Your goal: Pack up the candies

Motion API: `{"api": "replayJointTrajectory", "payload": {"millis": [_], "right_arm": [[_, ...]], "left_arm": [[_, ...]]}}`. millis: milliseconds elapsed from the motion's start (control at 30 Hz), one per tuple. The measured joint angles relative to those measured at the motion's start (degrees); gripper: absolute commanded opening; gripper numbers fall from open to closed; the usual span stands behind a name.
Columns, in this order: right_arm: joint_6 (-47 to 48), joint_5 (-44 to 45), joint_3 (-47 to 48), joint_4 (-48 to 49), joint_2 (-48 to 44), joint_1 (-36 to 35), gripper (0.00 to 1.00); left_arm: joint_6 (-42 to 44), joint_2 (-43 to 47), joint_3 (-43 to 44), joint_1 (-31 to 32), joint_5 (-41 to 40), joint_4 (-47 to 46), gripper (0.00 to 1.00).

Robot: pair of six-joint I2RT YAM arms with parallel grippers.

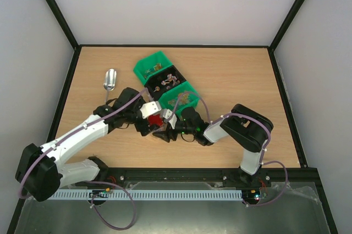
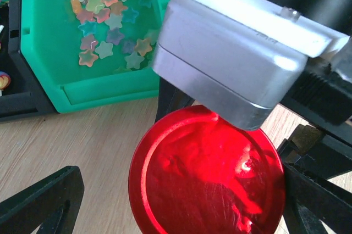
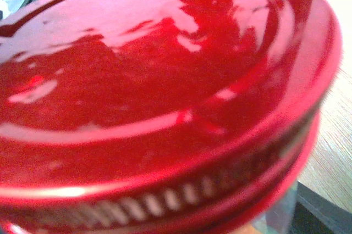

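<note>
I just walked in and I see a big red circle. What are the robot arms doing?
Both arms crowd around a clear jar topped by a red lid. The left hand is open, with a finger on each side of the lid. The right hand is right beside it, its grip hidden. Star candies wait in a green bin nearby, and a metal scoop lies off to the side.

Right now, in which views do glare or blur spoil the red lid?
Right wrist view: the red round metal lid fills the frame, out of focus, with broad white glare streaks. Left wrist view: a few bright reflections on it; the star-shaped pastel candies look fairly sharp. Top external view: even light, no glare, but the lid is tiny.
</note>
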State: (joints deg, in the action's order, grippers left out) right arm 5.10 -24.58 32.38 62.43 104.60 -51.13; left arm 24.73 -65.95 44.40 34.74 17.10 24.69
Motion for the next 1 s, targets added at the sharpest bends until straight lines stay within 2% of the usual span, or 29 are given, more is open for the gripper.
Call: {"api": "replayJointTrajectory", "payload": {"millis": [367, 533, 700, 833, 1000], "right_arm": [[-0.20, 1.03, 0.02, 0.07, 0.00, 0.11, 0.34], [-0.11, 1.09, 0.00, 0.04, 0.00, 0.35, 0.34], [0.55, -0.70, -0.15, 0.04, 0.00, -0.13, 0.34], [0.70, -1.05, -0.15, 0.02, 0.00, -0.17, 0.34], [0.68, -1.18, -0.15, 0.02, 0.00, -0.17, 0.34]], "left_arm": [[4.81, 0.46, -0.24, -5.33, 4.20, 2.80, 0.95], [8.13, 0.87, -0.72, -11.21, 4.33, 5.11, 0.92], [13.05, 1.57, -1.05, -15.37, 2.71, 5.57, 0.96], [14.88, 6.03, -1.46, -11.76, 5.38, 7.17, 0.97], [10.34, 6.21, -1.42, -2.78, 6.27, 5.35, 0.97]]}}
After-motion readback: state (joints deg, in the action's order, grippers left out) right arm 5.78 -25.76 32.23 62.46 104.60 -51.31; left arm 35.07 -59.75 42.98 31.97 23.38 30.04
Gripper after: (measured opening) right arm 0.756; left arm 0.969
